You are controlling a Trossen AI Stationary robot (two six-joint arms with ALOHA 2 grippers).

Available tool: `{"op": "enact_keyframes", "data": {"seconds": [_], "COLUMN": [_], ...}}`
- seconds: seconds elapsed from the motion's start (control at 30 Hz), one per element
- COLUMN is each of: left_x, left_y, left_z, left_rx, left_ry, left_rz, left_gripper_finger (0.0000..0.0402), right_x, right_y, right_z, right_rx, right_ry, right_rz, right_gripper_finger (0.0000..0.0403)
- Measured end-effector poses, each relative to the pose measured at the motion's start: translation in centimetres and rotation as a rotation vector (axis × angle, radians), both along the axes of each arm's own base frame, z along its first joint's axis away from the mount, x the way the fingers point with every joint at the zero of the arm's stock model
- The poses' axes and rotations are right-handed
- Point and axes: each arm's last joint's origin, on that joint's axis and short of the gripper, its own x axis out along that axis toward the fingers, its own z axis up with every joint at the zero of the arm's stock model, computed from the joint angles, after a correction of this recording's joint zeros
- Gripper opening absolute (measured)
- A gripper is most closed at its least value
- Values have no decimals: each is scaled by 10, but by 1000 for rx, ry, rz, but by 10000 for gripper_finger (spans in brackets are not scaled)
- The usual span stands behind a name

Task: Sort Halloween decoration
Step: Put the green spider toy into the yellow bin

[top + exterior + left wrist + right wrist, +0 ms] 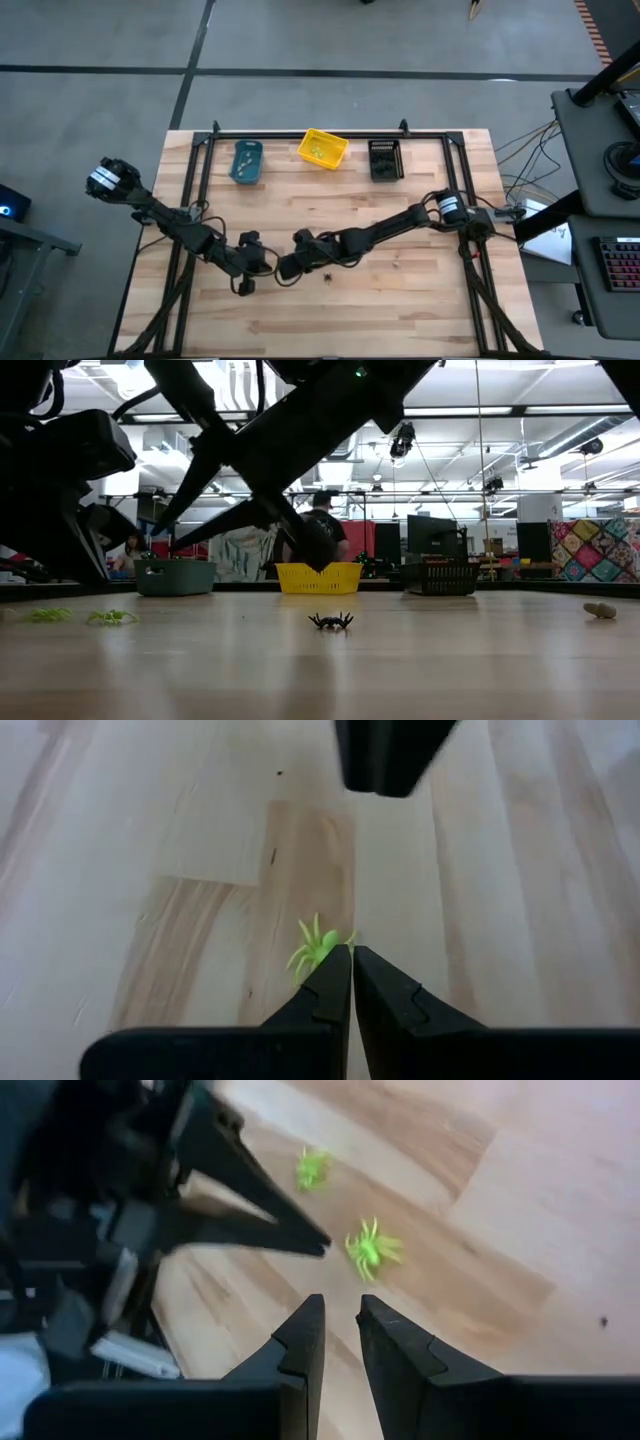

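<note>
Left gripper [351,965] pressed together, tips just beside a green spider [317,948] mid-table. Right gripper [342,1320] slightly spread, empty, near it. Black spider [331,621] lies right of them.

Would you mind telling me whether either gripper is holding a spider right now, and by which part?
Neither holds anything. The left gripper is shut, its tips beside a green spider lying on the table. The right gripper stands slightly open and empty above the table.
</note>
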Motion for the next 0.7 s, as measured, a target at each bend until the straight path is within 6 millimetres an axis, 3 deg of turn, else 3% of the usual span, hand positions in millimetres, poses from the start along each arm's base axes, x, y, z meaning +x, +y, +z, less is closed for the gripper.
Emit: {"op": "enact_keyframes", "data": {"seconds": [0.4,0.7], "left_x": [-10,-4], "left_y": [6,2], "left_z": [-12,-12], "left_rx": [76,78], "left_ry": [30,-31], "left_rz": [-60,-106], "left_gripper_finger": [0,0], "right_x": [5,4], "right_y": [1,6], "right_z": [-14,-15], "right_rx": [46,-92], "right_ry": [67,47], "right_rz": [-89,-10], "right_gripper_finger": [59,59]}}
